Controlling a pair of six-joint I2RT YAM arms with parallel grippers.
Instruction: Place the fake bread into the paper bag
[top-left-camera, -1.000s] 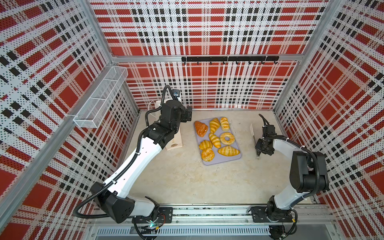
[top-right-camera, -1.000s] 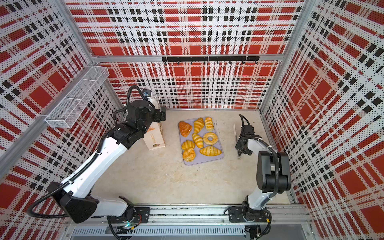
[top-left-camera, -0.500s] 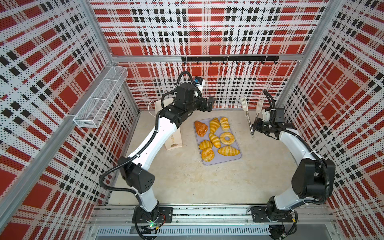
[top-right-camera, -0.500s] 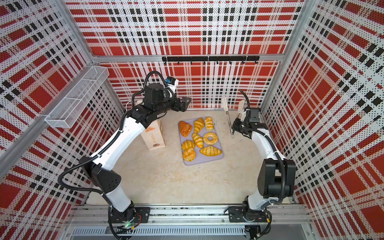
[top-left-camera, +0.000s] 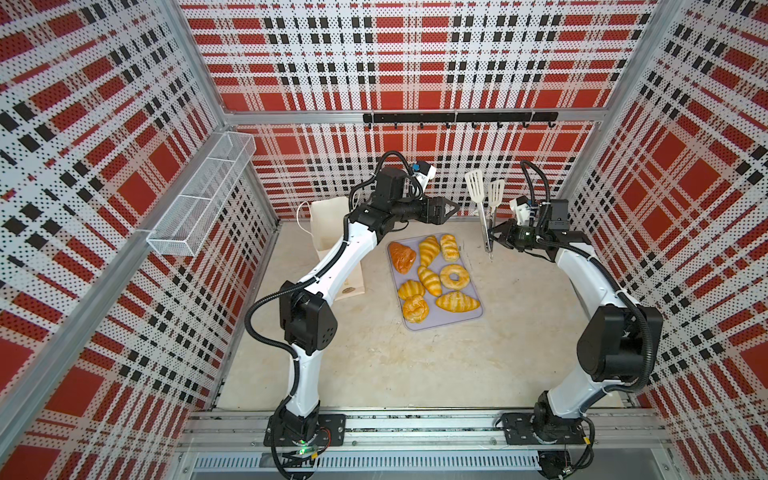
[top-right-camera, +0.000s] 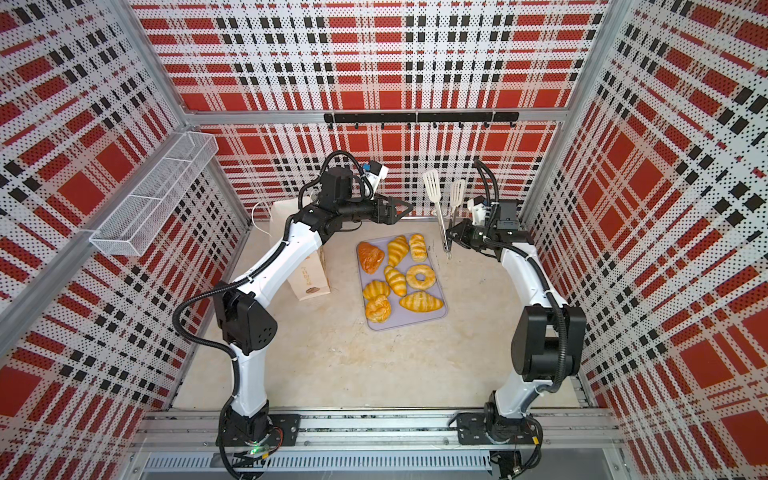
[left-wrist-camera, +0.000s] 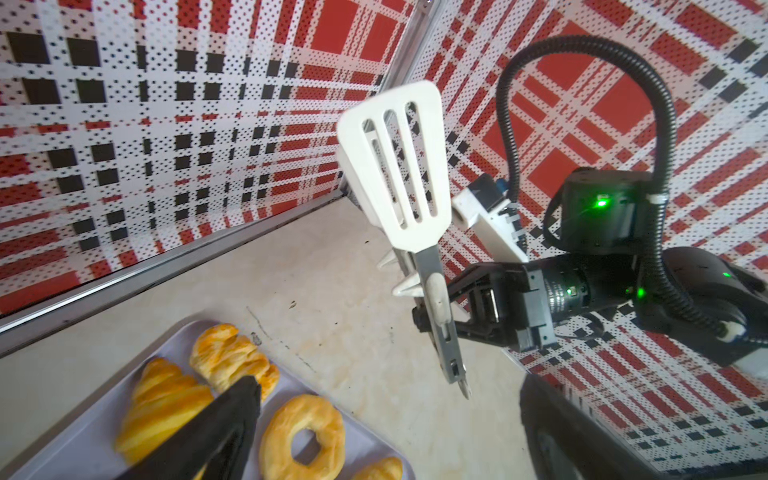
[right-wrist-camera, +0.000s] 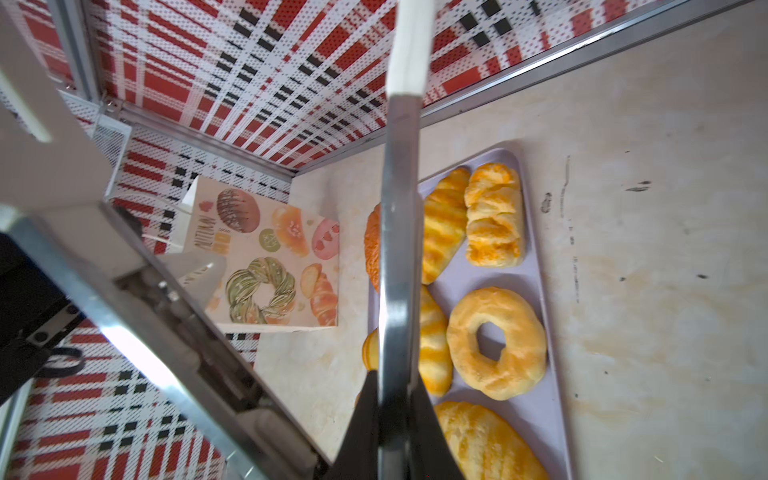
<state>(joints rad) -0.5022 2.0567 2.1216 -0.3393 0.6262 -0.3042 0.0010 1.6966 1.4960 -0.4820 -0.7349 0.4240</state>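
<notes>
1. Bread count: all eight pieces of fake bread (top-left-camera: 430, 280) (top-right-camera: 395, 280) lie on the lilac tray (top-left-camera: 444, 321), and none is in the bag. The reddish-brown croissant (top-left-camera: 402, 257) sits at the tray's far left corner. The bagel (top-left-camera: 455, 276) is by its right edge.
2. You'll find the paper bag (top-left-camera: 328, 218) standing on the tabletop (top-left-camera: 415, 365) just left of the tray and apart from it. Your left arm crosses in front of its middle. From the right wrist view you see the paper bag (right-wrist-camera: 270, 257) by its printed face.
3. Your left fingers (top-left-camera: 446, 205) are spread wide and grasp nothing. They hang above the tray's far edge, pointing toward the right arm. In the left wrist view one finger (left-wrist-camera: 224, 424) overlaps the pastries.
4. Your right fingers (top-left-camera: 500, 239) are clenched on the metal handles of the tongs (top-left-camera: 482, 208), off the tray's far right corner and above the tabletop. The tongs stand nearly upright, with the white slotted heads up and the hinge end down.
5. The tongs and your left fingers are near each other but apart.
6. Farther out, you have a white wire basket (top-left-camera: 203, 195) on the left wall and a black hook rail (top-left-camera: 457, 117) on the back wall.
</notes>
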